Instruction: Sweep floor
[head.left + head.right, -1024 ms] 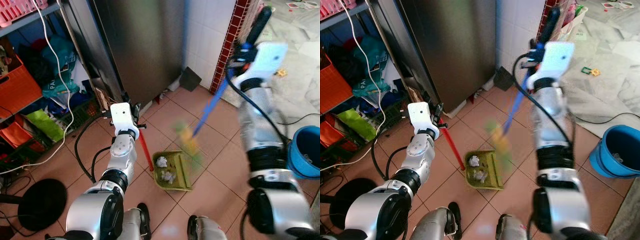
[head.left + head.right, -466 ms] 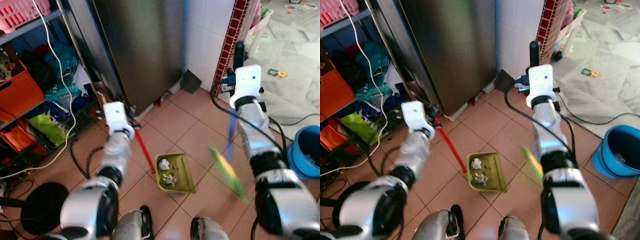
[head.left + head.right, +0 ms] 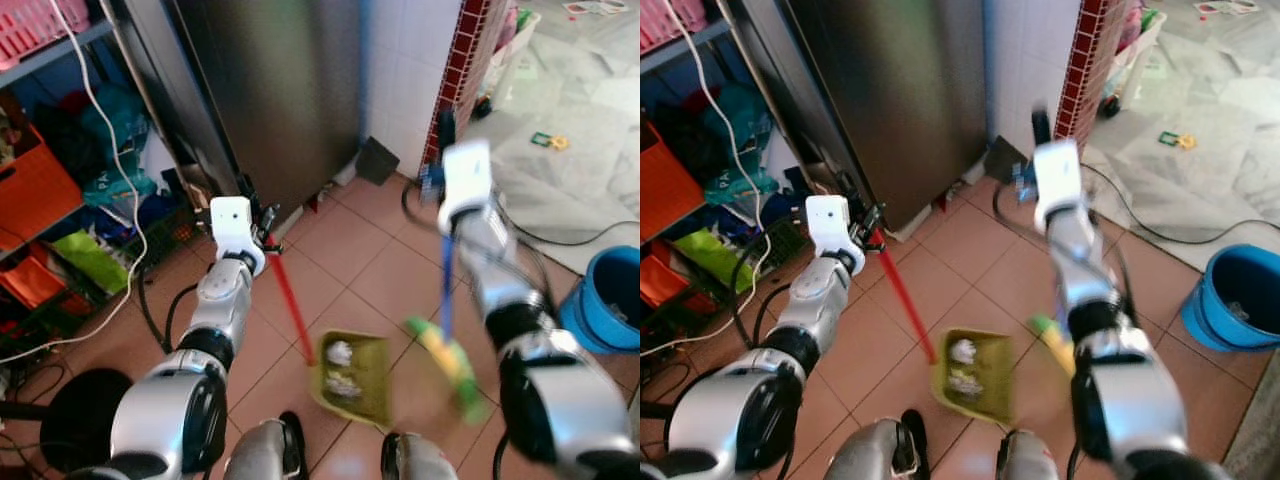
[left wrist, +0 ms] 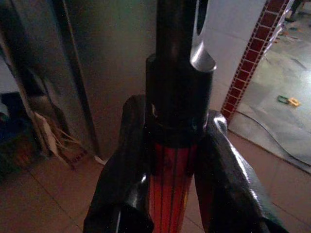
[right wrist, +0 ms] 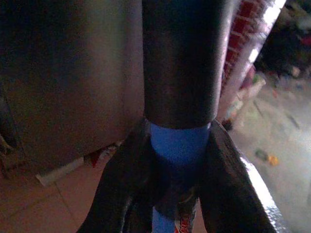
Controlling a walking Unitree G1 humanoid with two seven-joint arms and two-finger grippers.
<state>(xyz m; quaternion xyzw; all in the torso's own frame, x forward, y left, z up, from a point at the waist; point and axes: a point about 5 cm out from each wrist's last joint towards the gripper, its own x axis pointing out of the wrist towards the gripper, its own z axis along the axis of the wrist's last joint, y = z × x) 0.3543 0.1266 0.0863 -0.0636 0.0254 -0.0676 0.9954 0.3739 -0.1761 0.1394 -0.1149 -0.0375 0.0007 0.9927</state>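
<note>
While both long-handled tools looked light and stiff, each was best gripped high on its shaft, as it was. The left gripper (image 4: 170, 194) was clamped on the red handle (image 3: 288, 300) of the green dustpan (image 3: 352, 372), which rested tilted on the tiled floor (image 3: 350, 250) holding crumpled paper (image 3: 340, 352). The right gripper (image 5: 177, 194), arm raised, pinched the blue broom (image 3: 446, 290); its bristles (image 3: 445, 362) hung just beside the pan's right edge.
</note>
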